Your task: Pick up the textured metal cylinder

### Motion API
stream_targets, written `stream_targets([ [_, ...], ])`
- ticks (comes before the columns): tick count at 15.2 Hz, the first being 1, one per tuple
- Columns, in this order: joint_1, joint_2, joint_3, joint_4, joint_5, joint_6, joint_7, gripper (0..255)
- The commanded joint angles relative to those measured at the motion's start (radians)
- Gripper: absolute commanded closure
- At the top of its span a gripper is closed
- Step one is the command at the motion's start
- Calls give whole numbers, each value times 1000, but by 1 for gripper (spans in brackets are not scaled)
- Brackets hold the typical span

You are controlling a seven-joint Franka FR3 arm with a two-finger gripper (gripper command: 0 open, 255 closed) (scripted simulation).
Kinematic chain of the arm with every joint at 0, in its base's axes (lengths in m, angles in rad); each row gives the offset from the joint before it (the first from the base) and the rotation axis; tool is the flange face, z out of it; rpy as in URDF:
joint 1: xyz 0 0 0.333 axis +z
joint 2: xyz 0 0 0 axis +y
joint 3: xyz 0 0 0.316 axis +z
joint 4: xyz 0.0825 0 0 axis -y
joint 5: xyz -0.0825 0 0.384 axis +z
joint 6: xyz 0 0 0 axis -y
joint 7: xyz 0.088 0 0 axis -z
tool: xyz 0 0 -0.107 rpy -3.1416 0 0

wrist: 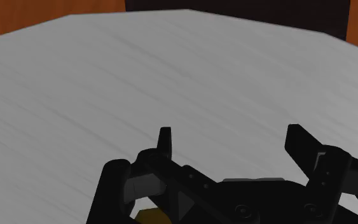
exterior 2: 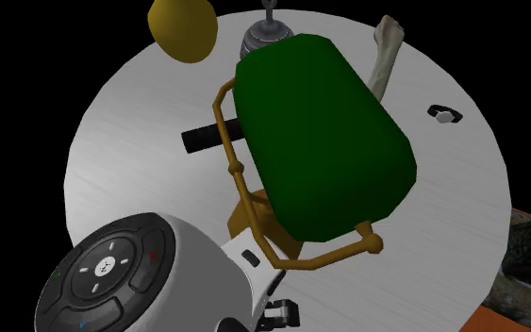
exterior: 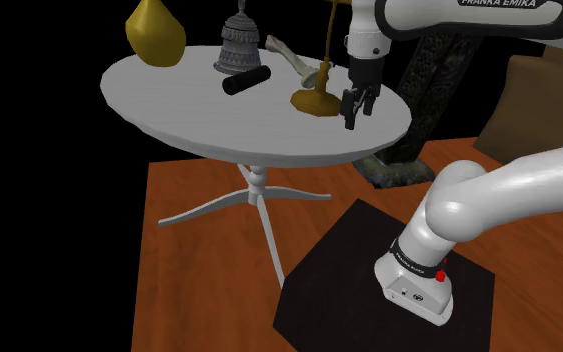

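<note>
Wrist view: my fingers (wrist: 165, 142) stand wide, nothing between them. Black cylinder (exterior: 246, 80) lies across the lamp base (exterior: 314, 100) from my gripper (exterior: 356, 112). I'd skirt the lamp base, then straddle the cylinder crosswise.

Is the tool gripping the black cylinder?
No: the cylinder lies on the table beside the bell, apart from the open tool near the lamp base.

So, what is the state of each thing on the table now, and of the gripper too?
gripper: open, holding nothing, over bare table
dark cylinder: lying on its side, not held, apart from the gripper
bell: standing upright
green-shaded lamp: upright on its brass base
bone: lying on the table
yellow pear-shaped thing: upright near the table's edge
</note>
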Motion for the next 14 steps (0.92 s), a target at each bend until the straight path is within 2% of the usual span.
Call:
stream_targets([
  [1,0,0,0,0,0,0,0,0],
  [7,-45,210,73,145,83,86,246,0],
  [14,-96,458,127,365,123,152,513,0],
])
